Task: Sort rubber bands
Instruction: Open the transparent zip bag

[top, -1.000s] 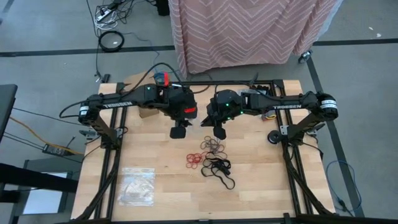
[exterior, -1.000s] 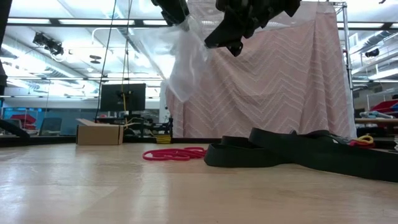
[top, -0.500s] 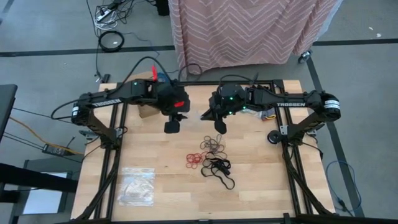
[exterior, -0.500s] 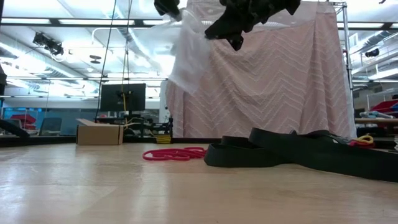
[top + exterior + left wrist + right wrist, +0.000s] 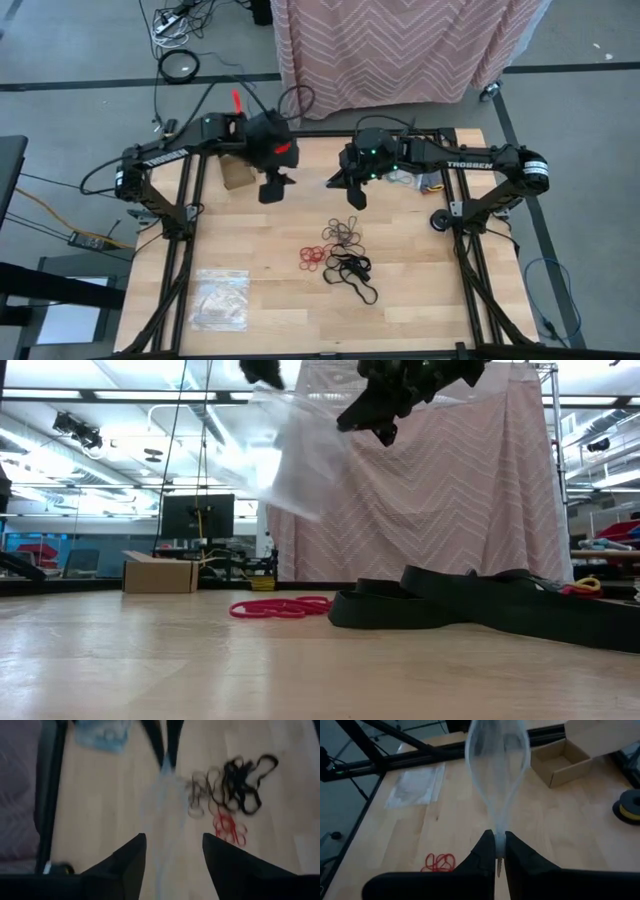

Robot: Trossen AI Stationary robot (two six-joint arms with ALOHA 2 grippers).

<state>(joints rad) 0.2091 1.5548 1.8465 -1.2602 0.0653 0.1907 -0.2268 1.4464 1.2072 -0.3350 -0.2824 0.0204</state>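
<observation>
A clear plastic bag hangs high above the table between my two grippers, blurred in the low view. My right gripper is shut on one end of it. My left gripper stands open at the far left, and the bag's other end lies between its fingers; whether they touch it, I cannot tell. On the wood below lie the rubber bands: a tan bunch, a red bunch and a black bunch. My right gripper pinches the bag's edge between its two fingers, with both walls pressed together there. Beyond the fingertips the walls part into a loop. The fingers slant downward. The bag is clear of the table and stretches away toward my left gripper.
A second clear bag lies flat near the front left. An open cardboard box sits at the far left, under my left arm. A yellow spool lies at the far right. Bare wood surrounds the bands.
Both grippers have risen and drawn back toward the table's far edge, the left one also toward the left edge. The bag hung down in a sag between them; now it is spread out more level and blurred.
</observation>
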